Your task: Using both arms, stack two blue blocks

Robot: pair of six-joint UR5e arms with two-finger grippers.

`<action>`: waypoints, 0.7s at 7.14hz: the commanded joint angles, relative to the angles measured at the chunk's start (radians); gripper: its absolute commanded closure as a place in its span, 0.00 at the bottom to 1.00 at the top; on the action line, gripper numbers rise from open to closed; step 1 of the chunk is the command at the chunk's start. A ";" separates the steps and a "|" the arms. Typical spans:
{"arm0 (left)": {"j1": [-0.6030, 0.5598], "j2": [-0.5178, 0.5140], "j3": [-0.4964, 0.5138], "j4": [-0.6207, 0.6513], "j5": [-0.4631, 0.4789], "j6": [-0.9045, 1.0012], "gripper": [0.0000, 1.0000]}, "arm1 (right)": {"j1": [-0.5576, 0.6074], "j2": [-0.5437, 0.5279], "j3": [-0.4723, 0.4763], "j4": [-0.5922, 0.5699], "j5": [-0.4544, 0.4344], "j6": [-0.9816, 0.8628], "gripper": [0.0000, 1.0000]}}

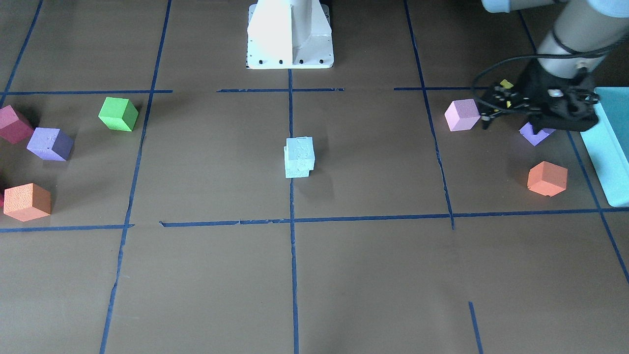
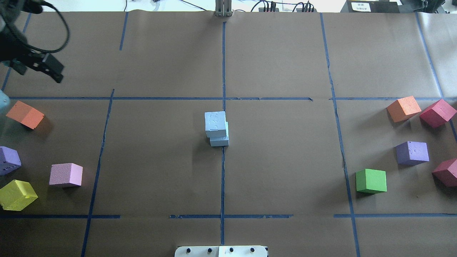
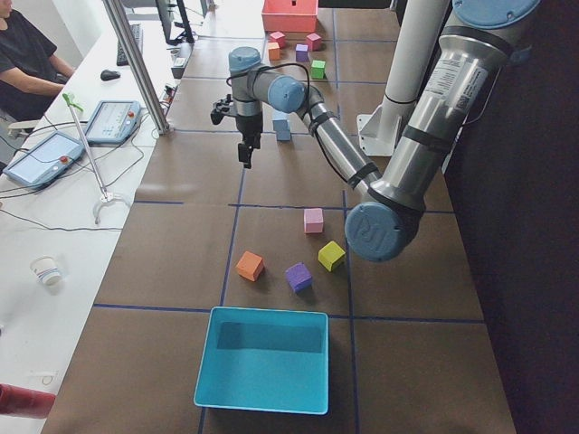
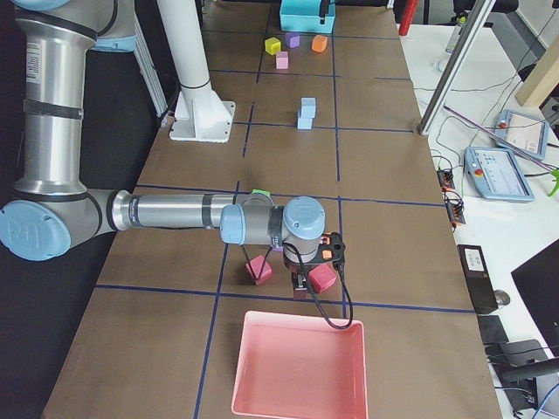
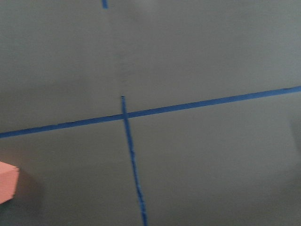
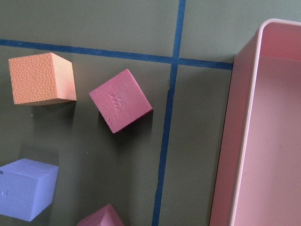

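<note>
The two blue blocks [image 2: 216, 128] stand stacked at the table's centre on the middle tape line, the top one slightly offset; they also show in the front view [image 1: 300, 157]. Neither gripper touches them. My left gripper [image 2: 57, 75] hangs above the table's far-left part, beyond an orange cube [image 2: 25, 114]; it also shows in the front view [image 1: 540, 125], and it is open. My right gripper [image 4: 304, 284] shows only in the right side view, low among the red cubes by the pink tray [image 4: 301, 367]; it is open.
On my left lie pink [image 2: 66, 175], yellow [image 2: 17, 194] and purple [image 2: 9, 160] cubes and a teal box [image 1: 609, 147]. On my right lie green [image 2: 371, 181], purple [image 2: 412, 152], orange [image 2: 403, 109] and red [image 2: 437, 113] cubes. The white base [image 1: 290, 34] stands at the near edge.
</note>
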 commanded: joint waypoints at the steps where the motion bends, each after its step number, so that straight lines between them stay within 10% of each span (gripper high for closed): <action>1: -0.190 0.179 0.057 -0.049 -0.047 0.267 0.00 | 0.003 0.003 0.002 0.000 -0.001 0.000 0.00; 5: -0.360 0.309 0.405 -0.435 -0.155 0.374 0.00 | 0.003 0.003 0.002 0.000 -0.001 -0.001 0.00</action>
